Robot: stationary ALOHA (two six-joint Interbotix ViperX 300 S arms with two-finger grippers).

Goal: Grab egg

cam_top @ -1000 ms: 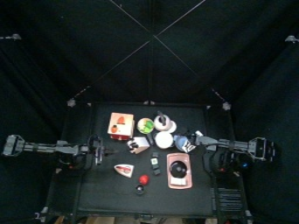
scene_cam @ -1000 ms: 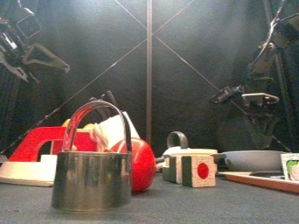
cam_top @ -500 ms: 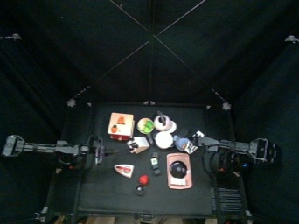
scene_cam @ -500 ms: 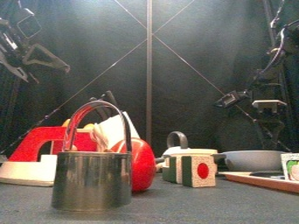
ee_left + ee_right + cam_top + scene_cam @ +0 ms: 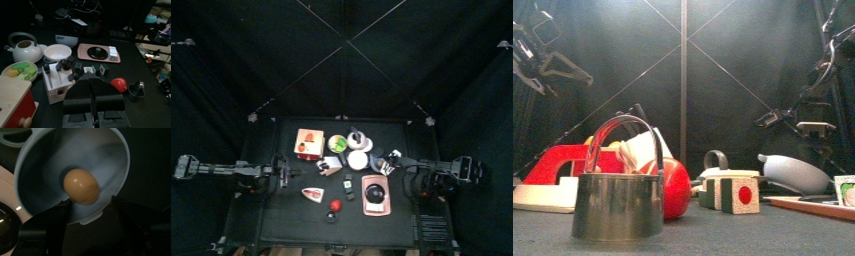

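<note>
Since a second ago, our right gripper (image 5: pixel 85 210) has dropped toward the pale bowl (image 5: pixel 73 170), which now tilts up off the counter (image 5: pixel 714 235). Its fingers (image 5: pixel 47 225) stand wide, straddling the bowl's rim, holding nothing. We see the egg (image 5: pixel 81 186) lying inside that bowl.

Curtained lab pen: black curtains (image 5: pixel 342 60), small toy-strewn table (image 5: pixel 291 195).

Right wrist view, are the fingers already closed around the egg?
No, the right gripper stands open with its fingers on either side, and the egg lies untouched inside the pale bowl.
</note>
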